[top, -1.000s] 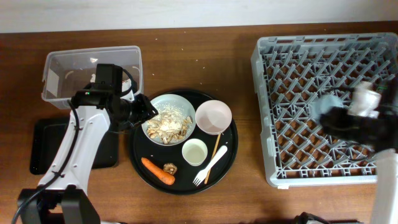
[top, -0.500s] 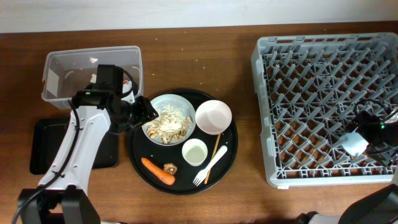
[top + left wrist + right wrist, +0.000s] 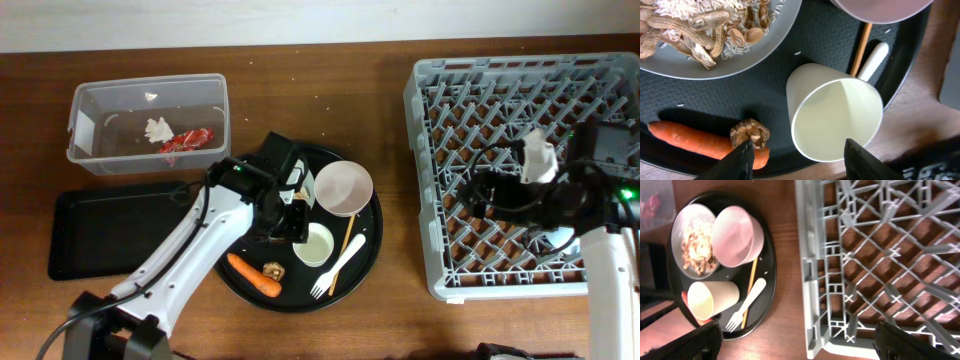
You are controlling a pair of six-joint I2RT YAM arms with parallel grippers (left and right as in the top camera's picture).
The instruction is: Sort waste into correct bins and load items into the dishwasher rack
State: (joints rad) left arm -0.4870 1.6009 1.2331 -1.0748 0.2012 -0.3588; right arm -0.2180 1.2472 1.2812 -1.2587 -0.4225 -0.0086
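White, thin-walled, likely light and slick: straddling small white cup (image 3: 837, 125) toward desk's front edge with left gripper (image 3: 801, 160) jaws spread. Advising gentle rim pinching; right gripper (image 3: 805, 342) jaws spread too.

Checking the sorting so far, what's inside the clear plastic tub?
The clear tub holds a crumpled white tissue and a red snack wrapper. Nothing covers it; only the floor beneath them is hidden.

Looks like a robotics lab bench dressed up as a kitchen: bare brown wooden table (image 3: 330, 80), plain white wall (image 3: 300, 20) along the top edge, a grey dishwasher rack (image 3: 500, 68) at right (commercial crate type), a white robot arm (image 3: 190, 250) lower left.
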